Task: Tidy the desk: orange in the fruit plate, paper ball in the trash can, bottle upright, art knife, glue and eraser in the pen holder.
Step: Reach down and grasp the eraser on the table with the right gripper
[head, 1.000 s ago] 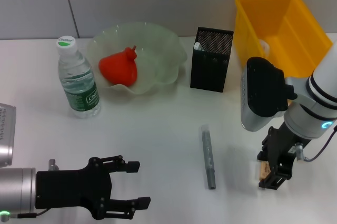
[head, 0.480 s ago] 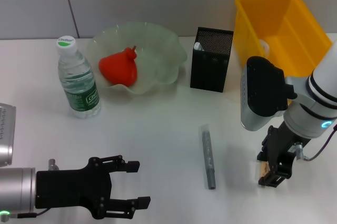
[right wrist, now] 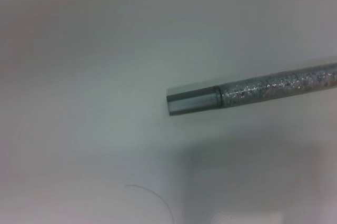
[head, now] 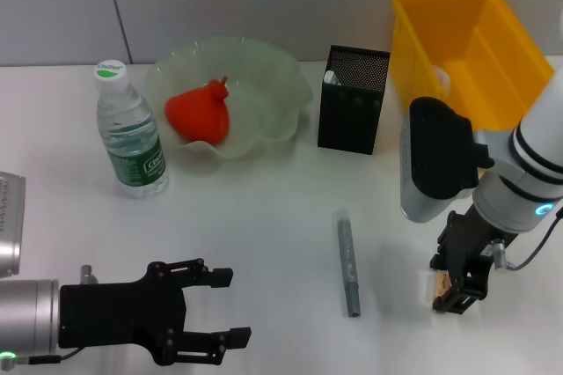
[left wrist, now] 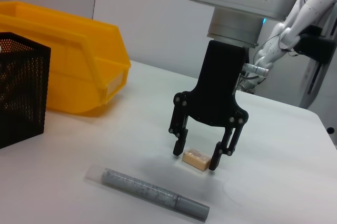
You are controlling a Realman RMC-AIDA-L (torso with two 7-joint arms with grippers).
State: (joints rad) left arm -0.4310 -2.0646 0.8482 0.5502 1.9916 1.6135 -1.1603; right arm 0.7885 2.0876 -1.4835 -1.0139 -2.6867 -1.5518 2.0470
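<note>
My right gripper [head: 456, 284] stands at the front right with its tips down on the table. It is open, and its fingers [left wrist: 179, 148] straddle the tan eraser [left wrist: 196, 159], which also shows in the head view [head: 439, 285]. A grey glittery glue stick [head: 348, 262] lies on the table to the eraser's left. The black mesh pen holder [head: 354, 99] has a white end showing at its corner; the art knife I cannot make out. The orange [head: 201, 111] lies in the fruit plate [head: 264, 76]. The bottle [head: 129, 133] stands upright. A white paper ball [head: 440, 80] lies in the yellow trash can [head: 471, 40]. My left gripper [head: 220, 309] hangs open at the front left.
The trash can [left wrist: 68, 66] and pen holder [left wrist: 21, 87] stand along the back, beyond the glue stick [left wrist: 152, 200]. The right wrist view shows only bare table and the glue stick [right wrist: 263, 90]. The wall runs close behind the desk.
My right gripper has shifted very slightly over the eraser. Everything else is as before.
</note>
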